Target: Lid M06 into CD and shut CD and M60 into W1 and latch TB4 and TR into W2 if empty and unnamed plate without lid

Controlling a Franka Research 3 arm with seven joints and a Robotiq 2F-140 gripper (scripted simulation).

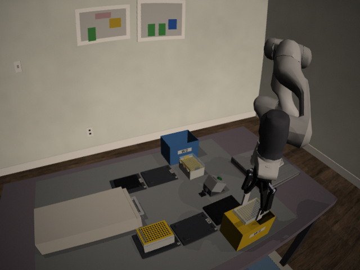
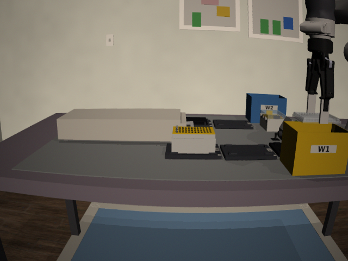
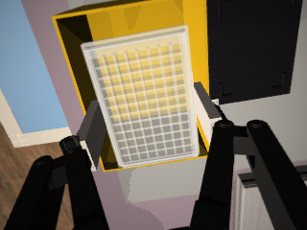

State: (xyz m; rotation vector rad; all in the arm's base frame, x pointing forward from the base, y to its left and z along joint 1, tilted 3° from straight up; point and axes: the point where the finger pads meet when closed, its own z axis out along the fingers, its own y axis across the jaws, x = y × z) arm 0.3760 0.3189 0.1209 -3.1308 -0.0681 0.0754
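Observation:
My gripper (image 1: 253, 210) is shut on the clear assay plate (image 1: 247, 211) and holds it level just above the rim of the yellow bin W1 (image 1: 247, 230). In the wrist view the clear assay plate (image 3: 142, 96) sits between my two finger pads, over the open mouth of the yellow bin W1 (image 3: 129, 29). In the side view the clear assay plate (image 2: 315, 117) is right at the top of the yellow bin W1 (image 2: 314, 148). The cooler CD (image 1: 84, 220) lies at the left with its drawer shut. The tip rack TR (image 1: 154, 235) stands in its nest at the front. The tip box TB4 (image 1: 191, 166) stands by the blue bin W2 (image 1: 179, 146).
Several black nests lie on the mat, one (image 1: 221, 208) just left of the yellow bin and another (image 1: 193, 228) beside the tip rack. The green key DONE (image 1: 219, 178) sits on a grey wedge mid-bench. The arm's base plate (image 1: 270, 168) is at the back right.

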